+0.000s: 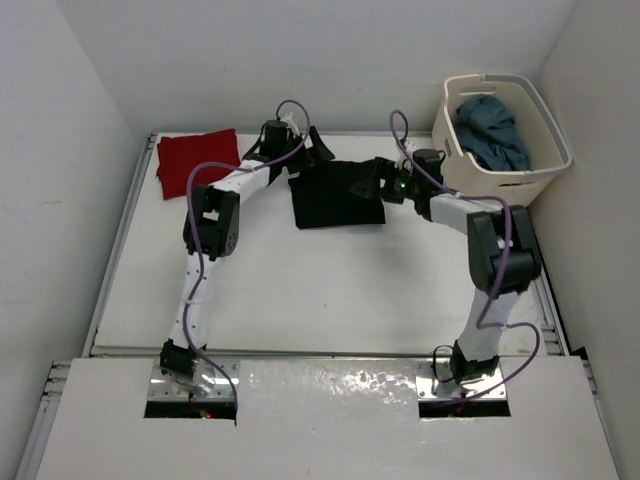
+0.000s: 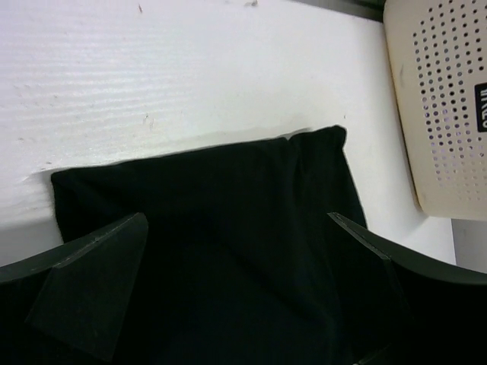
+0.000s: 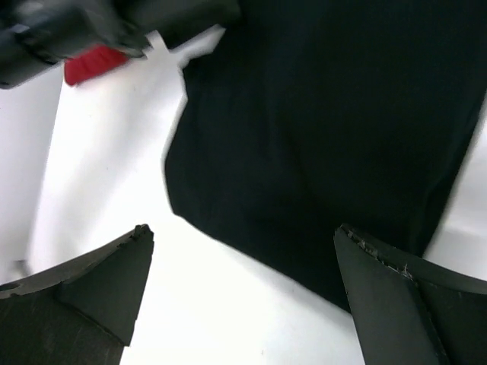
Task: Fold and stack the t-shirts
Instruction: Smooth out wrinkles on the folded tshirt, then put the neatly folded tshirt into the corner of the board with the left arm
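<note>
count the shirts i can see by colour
red t-shirt: 1
black t-shirt: 1
blue-grey t-shirt, crumpled in the cream tub: 1
total: 3

The white table [image 1: 330, 290] has a folded red t-shirt [image 1: 197, 160] in its far left corner, a black t-shirt [image 1: 335, 200] lying flat by the middle of the far edge, and a cream tub [image 1: 500, 185] in the far right corner.

The top camera looks down; both wrist cameras, close in, share the black t-shirt [image 1: 335, 200].
</note>
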Motion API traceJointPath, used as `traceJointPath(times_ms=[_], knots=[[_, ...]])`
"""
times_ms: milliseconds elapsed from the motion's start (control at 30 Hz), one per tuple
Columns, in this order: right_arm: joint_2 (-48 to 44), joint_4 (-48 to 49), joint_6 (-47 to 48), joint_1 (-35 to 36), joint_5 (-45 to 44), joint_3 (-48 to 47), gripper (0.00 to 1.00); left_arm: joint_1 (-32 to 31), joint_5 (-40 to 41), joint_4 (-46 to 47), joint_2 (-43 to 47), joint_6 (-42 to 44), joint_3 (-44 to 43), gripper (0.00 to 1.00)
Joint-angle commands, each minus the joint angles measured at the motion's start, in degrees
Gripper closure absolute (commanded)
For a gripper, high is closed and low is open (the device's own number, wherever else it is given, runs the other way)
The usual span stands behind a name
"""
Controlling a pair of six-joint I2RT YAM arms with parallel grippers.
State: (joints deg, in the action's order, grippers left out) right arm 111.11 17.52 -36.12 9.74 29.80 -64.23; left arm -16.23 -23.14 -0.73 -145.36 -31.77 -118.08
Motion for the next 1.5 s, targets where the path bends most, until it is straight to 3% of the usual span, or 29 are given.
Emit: traceJointPath(times_ms=[0, 100, 300, 400, 833, 1100, 1200, 1233, 1300, 1333, 1367, 1467], knots=[[-11.8, -7.0, 12.3, 0.1, -6.8, -0.8, 0.01, 0.1, 3.1, -2.1, 10.6, 4.8, -2.0, 0.0], [-18.6, -9.3, 14.1, 0.1, -11.5, 4.3, 0.01, -0.2, 8.1, -8.0, 18.2, 6.5, 4.2, 0.0], [-28.5, -13.6, 15.8, 0.1, -20.2, 13.1, 0.01, -0.3, 18.6, -17.6, 24.4, 6.8, 15.3, 0.0], [-31.5, -16.5, 17.0, 0.1, -23.6, 14.8, 0.01, -0.3, 17.8, -19.6, 24.5, 6.8, 18.5, 0.0], [-33.9, -19.7, 19.1, 0.0, -29.7, 15.9, 0.01, -2.1, 14.4, -24.8, 10.1, 5.9, 10.1, 0.01], [-34.4, -20.5, 19.7, 0.0, -31.5, 15.8, 0.01, -4.2, 11.9, -26.0, 5.0, 7.0, 2.9, 0.24], [-34.6, -20.5, 19.8, 0.0, -31.7, 16.0, 0.01, -4.8, 11.8, -25.6, 4.8, 7.4, 2.9, 0.41], [-34.7, -20.4, 19.8, 0.0, -31.7, 16.1, 0.01, -4.8, 11.7, -25.2, 4.8, 7.7, 2.9, 0.6], [-34.9, -20.3, 19.8, 0.0, -31.7, 16.3, 0.01, -4.7, 10.9, -24.1, 4.7, 8.4, 2.8, 0.73], [-35.0, -20.3, 19.9, 0.0, -31.8, 16.3, 0.01, -4.8, 10.8, -23.5, 4.9, 9.0, 2.8, 0.95], [-35.1, -20.3, 19.9, 0.0, -32.3, 16.4, 0.01, -4.8, 10.7, -22.4, 5.1, 9.5, 2.7, 1.0], [-35.3, -20.5, 20.6, 0.0, -33.1, 16.4, 0.01, -4.3, 9.9, -20.6, 6.2, 13.7, 1.9, 1.0]])
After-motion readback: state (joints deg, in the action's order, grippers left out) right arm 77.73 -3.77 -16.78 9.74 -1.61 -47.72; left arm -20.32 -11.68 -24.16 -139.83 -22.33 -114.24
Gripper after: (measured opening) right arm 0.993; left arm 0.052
